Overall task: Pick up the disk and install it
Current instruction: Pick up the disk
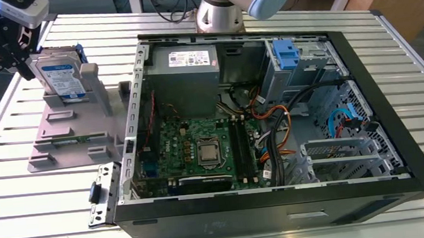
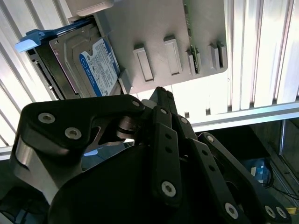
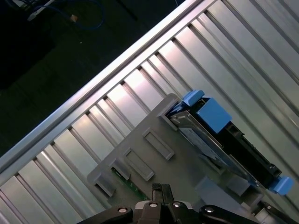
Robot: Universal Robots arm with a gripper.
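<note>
**Disk upright in its stand, gripper close by**

We see the gripper (image 1: 17,61) just beside the disk (image 1: 61,79), on the exterior view's left; it is shut, holding nothing. The disk stands upright in a grey stand (image 1: 77,138); the open computer case (image 1: 395,138) lies beyond.

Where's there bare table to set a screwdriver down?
Bare slats of the table lie between the grey fixture and the near edge, and along the exterior view's right of the computer case. Crowded: inside the case, around the disk.
</note>
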